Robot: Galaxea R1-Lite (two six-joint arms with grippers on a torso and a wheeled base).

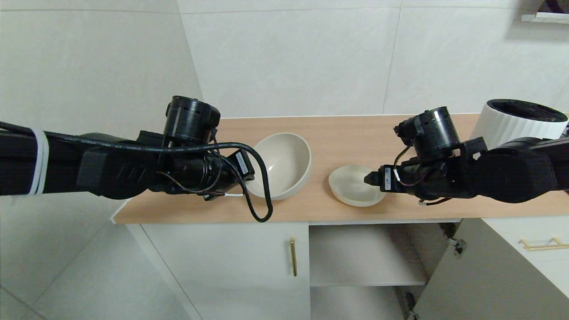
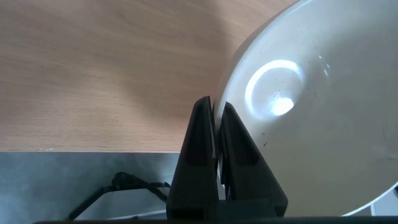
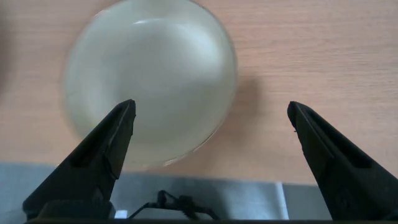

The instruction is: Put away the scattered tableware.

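Observation:
A large beige bowl [image 1: 284,162] stands tilted on the wooden counter [image 1: 346,133], its near-left rim lowered. My left gripper [image 1: 249,175] is shut on that rim; in the left wrist view the two fingers [image 2: 202,124] pinch the bowl [image 2: 311,106] wall between them. A small pale dish [image 1: 355,186] lies flat near the counter's front edge, to the right of the bowl. My right gripper [image 1: 370,178] hovers at the dish's right side, open. In the right wrist view the dish [image 3: 149,81] sits ahead of the wide-spread right gripper [image 3: 211,115], with nothing held.
A white ribbed container [image 1: 520,120] stands at the counter's back right. Below the counter a cabinet is open, showing a bare shelf [image 1: 360,253], with its door [image 1: 449,275] swung out to the right. A shut door with a gold handle [image 1: 292,256] is to the left.

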